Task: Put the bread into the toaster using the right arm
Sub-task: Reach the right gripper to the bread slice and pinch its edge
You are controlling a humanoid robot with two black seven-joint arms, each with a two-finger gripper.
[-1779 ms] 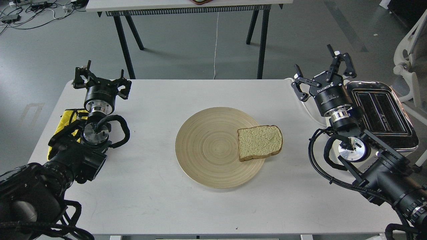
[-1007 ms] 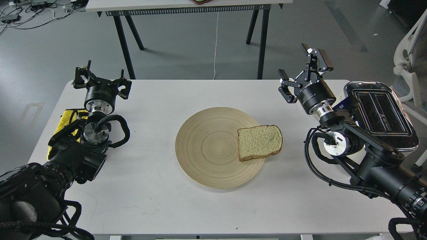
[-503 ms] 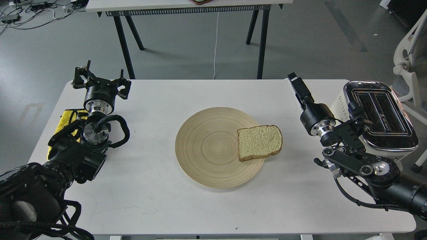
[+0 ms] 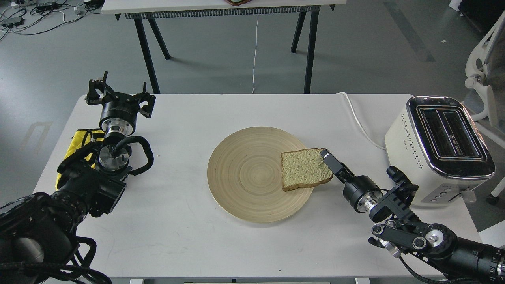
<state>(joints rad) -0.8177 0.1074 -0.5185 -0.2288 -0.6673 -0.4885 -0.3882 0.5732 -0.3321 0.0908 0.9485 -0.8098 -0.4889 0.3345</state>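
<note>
The bread (image 4: 302,169) lies flat on the right rim of the round wooden plate (image 4: 244,173), overhanging it a little. My right gripper (image 4: 326,155) is low over the table at the slice's right edge. It is turned edge-on, so only one black finger shows, over the crust; I cannot tell whether it grips the slice. The cream toaster (image 4: 430,150) stands at the right edge of the table, both black slots empty. My left gripper (image 4: 119,96) is open and empty at the far left of the table.
The toaster's white cord (image 4: 360,117) runs across the table behind my right gripper. A yellow object (image 4: 80,139) lies under my left arm. Another table's black legs (image 4: 146,47) stand beyond the far edge. A white chair (image 4: 483,75) is at the right.
</note>
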